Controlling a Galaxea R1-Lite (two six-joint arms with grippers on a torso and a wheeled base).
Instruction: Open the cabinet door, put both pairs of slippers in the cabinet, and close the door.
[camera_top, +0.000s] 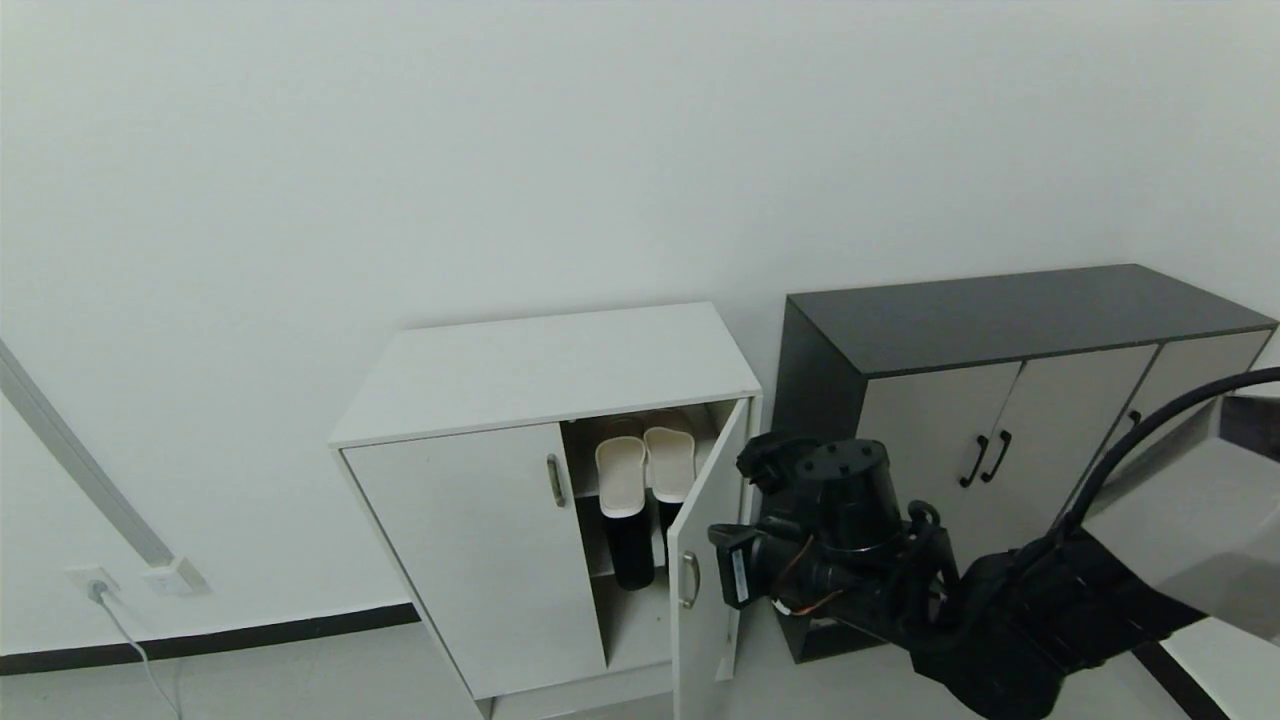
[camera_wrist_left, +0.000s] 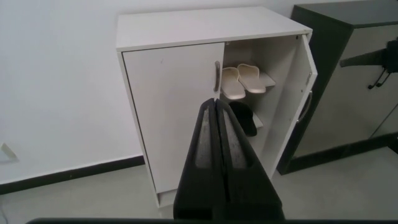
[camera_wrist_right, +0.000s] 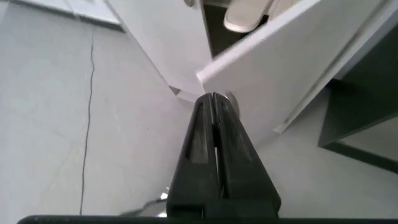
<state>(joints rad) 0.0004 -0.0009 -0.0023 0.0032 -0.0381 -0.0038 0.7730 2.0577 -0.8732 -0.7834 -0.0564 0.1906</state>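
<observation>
The cabinet's (camera_top: 540, 375) right door (camera_top: 705, 520) is seen partly open. White slippers (camera_top: 645, 465) are set on the upper shelf, black slippers (camera_top: 632, 545) on the shelf below. The right end effector (camera_wrist_right: 214, 99), pressed together, is held at the door's outer face beside the handle (camera_top: 688, 580). The left end effector (camera_wrist_left: 216, 106) is likewise pressed together, back from the cabinet.

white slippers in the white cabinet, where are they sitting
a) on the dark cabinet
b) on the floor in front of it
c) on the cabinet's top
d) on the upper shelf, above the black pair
D: the pair of white slippers lies on the upper shelf inside the white wooden cabinet, with the black slippers on the shelf below.
</observation>
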